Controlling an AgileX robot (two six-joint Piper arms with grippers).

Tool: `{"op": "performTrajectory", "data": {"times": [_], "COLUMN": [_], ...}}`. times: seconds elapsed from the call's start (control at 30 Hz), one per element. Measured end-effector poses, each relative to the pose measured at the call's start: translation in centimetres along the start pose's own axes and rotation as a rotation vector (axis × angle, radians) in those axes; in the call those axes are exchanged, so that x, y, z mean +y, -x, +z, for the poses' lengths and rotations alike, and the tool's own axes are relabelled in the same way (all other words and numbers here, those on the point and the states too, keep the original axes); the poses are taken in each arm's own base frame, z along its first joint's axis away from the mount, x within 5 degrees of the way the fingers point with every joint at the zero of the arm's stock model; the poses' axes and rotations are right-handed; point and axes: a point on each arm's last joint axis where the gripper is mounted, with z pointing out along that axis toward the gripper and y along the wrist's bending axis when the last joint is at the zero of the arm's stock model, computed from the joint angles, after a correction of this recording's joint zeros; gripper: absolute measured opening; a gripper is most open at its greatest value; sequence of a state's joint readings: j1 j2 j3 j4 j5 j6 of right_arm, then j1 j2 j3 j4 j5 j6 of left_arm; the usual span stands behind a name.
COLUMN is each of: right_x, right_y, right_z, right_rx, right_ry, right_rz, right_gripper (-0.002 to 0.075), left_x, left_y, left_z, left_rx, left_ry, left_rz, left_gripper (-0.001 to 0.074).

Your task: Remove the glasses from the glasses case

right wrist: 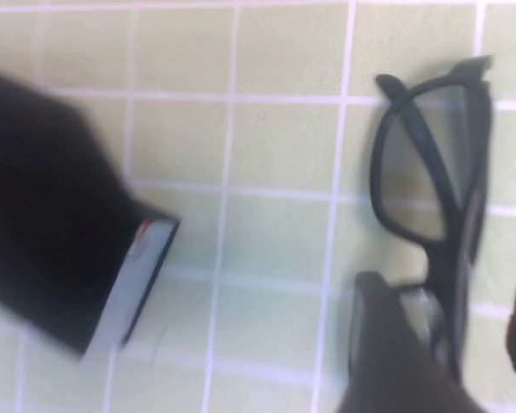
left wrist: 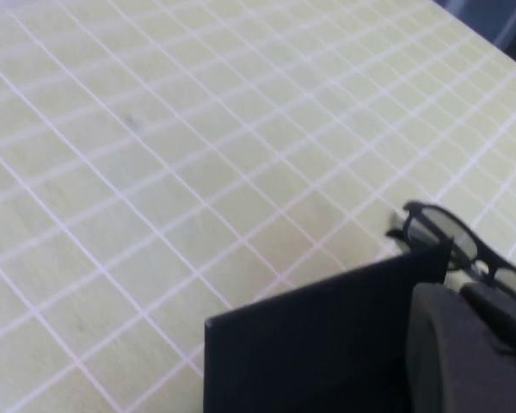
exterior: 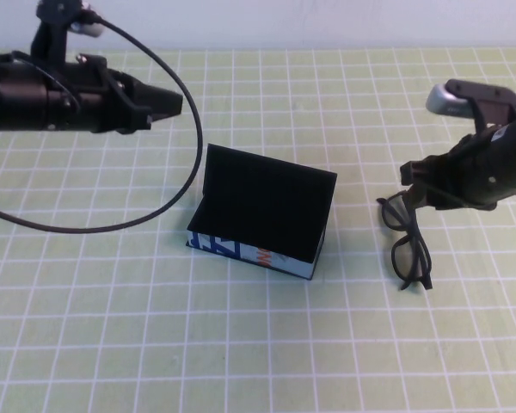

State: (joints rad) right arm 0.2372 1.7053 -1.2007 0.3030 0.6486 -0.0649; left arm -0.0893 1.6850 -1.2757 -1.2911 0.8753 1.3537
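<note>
The glasses case (exterior: 260, 225) stands open in the middle of the mat, its black lid upright and the black inside showing no glasses. The black glasses (exterior: 409, 244) lie on the mat to its right, arms folded. My right gripper (exterior: 418, 194) hovers over their far end, open, with one finger on each side of the frame (right wrist: 430, 163). In the right wrist view the case (right wrist: 60, 215) sits off to the side. My left gripper (exterior: 174, 103) is shut and empty, held behind the case at the far left. The left wrist view shows the lid (left wrist: 327, 335) and the glasses (left wrist: 451, 241) beyond.
A black cable (exterior: 185, 172) loops from the left arm down over the mat to the left of the case. The green gridded mat (exterior: 241, 344) covers the table.
</note>
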Motion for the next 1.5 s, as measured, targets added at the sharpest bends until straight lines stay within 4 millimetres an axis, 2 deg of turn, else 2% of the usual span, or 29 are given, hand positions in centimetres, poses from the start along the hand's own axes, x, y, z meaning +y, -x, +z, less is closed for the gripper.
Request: {"op": "performTrajectory", "data": {"times": [0.17,0.33,0.4,0.47,0.6,0.8,0.97,1.1,1.3,1.37,1.5], "right_x": [1.1,2.0,2.1,2.0,1.5,0.3,-0.4,-0.9,-2.3,-2.9,-3.8], "right_y": [-1.2,-4.7,-7.0,-9.5,-14.9,-20.8,-23.5,-23.6,-22.5,-22.6,-22.8], "right_z": [-6.3,-13.4,-16.3,-18.4,-21.5,-22.8,-22.8,-21.1,-18.2,-17.2,-16.0], "right_rx": [0.025,-0.032,-0.091,-0.135,-0.22,-0.356,-0.537,-0.623,-0.893,-0.943,-0.993], "right_ry": [-0.016,0.004,0.019,0.028,0.049,0.078,0.108,0.12,0.099,0.098,0.088], "right_rz": [-0.06,-0.105,-0.123,-0.137,-0.178,-0.208,-0.233,-0.241,-0.21,-0.155,-0.086], "right_gripper": [0.02,0.0084,0.004,0.0009,-0.0011,-0.0016,-0.0016,-0.0016,-0.0016,-0.0016,-0.0016], "left_x": [-2.7,-6.1,-8.0,-10.1,-13.2,-16.2,-17.1,-17.0,-14.6,-14.3,-14.3], "left_y": [2.3,3.5,3.1,2.2,-2.0,-9.3,-15.3,-18.7,-23.3,-24.1,-24.2], "left_z": [-3.4,-7.8,-10.0,-12.2,-15.1,-18.1,-19.0,-18.6,-16.7,-16.4,-16.3], "left_rx": [-0.036,-0.14,-0.197,-0.255,-0.321,-0.452,-0.551,-0.593,-0.515,-0.497,-0.499], "left_ry": [0.068,0.209,0.273,0.325,0.414,0.555,0.641,0.659,0.747,0.762,0.75], "left_rz": [0.06,0.117,0.128,0.142,0.147,0.145,0.146,0.112,0.025,0.009,-0.01], "left_gripper": [-0.0004,-0.0004,-0.0004,-0.0004,-0.0004,-0.0004,-0.0004,-0.0004,-0.0004,-0.0004,-0.0004]}}
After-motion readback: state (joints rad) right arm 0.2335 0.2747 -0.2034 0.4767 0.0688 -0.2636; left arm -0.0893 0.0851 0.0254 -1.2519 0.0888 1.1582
